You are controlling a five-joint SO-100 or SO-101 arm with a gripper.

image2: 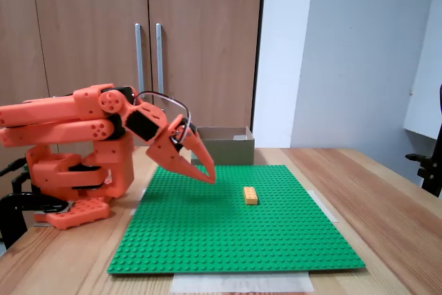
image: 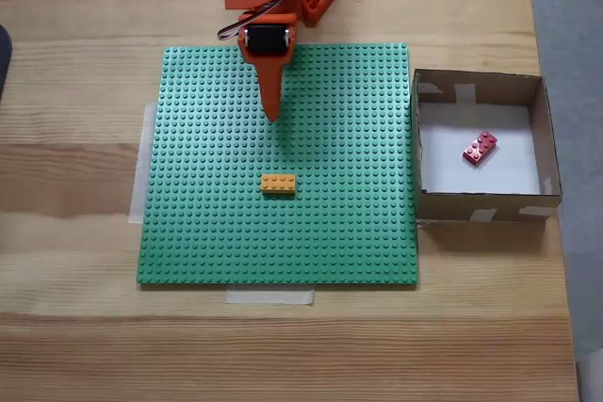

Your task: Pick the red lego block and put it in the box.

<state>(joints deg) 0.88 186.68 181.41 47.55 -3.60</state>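
The red lego block (image: 480, 148) lies tilted on the white floor of the box (image: 481, 88), an open cardboard box to the right of the green baseplate in a fixed view. In another fixed view the box (image2: 222, 145) stands behind the plate and its inside is hidden. My orange gripper (image: 273, 114) hangs over the upper middle of the plate, well left of the box, its fingers together and holding nothing. From the side the gripper (image2: 209, 177) points down at the plate with its tips just above the studs.
A yellow-orange brick (image: 278, 184) sits on the green baseplate (image: 358, 233), below my gripper; the brick (image2: 250, 195) and baseplate (image2: 235, 240) also show from the side. The arm's base (image2: 76, 170) stands at the plate's far edge. Tape strips hold the plate to the wooden table (image: 75, 327).
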